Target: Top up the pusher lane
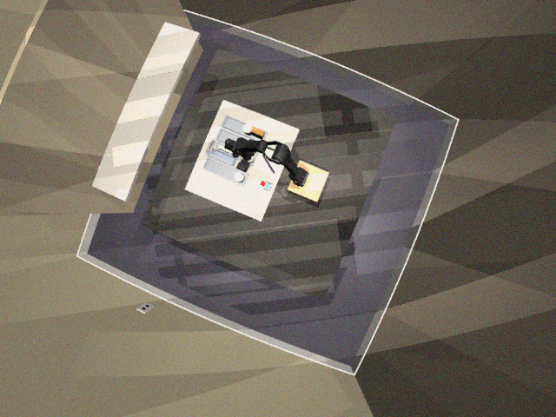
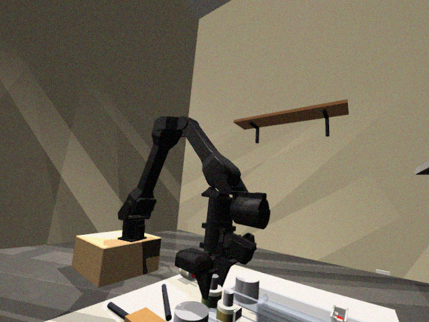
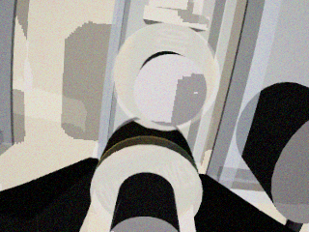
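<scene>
My gripper points down and is shut on a jar with a dark olive body, a pale shoulder and a narrow dark neck with a grey top. A like jar stands upright in the sprung lane, directly behind the held one. The two look close together, with no clear gap between them. The pale pusher piece is just behind the lane jar. The held jar's base and the low front stop are hidden, so contact with the lane floor cannot be told.
Neighbouring lanes lie on both sides. A wide grey-topped jar and another stand near the gripper. An orange block and a dark rod are close by. A small red piece lies near the table edge.
</scene>
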Robot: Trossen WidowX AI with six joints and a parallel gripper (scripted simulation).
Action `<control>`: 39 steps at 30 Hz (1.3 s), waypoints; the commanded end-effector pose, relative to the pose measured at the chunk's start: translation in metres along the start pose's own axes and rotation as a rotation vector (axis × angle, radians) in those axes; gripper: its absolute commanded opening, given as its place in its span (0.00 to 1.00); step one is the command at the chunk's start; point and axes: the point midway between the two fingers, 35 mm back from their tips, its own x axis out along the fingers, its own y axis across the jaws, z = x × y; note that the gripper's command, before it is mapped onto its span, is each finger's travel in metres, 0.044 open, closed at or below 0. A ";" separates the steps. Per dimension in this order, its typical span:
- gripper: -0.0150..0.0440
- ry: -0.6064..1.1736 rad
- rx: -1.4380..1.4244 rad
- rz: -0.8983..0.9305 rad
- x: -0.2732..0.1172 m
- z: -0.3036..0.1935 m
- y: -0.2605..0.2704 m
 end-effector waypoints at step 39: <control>0.25 -0.038 -0.002 -0.003 -0.004 0.014 0.000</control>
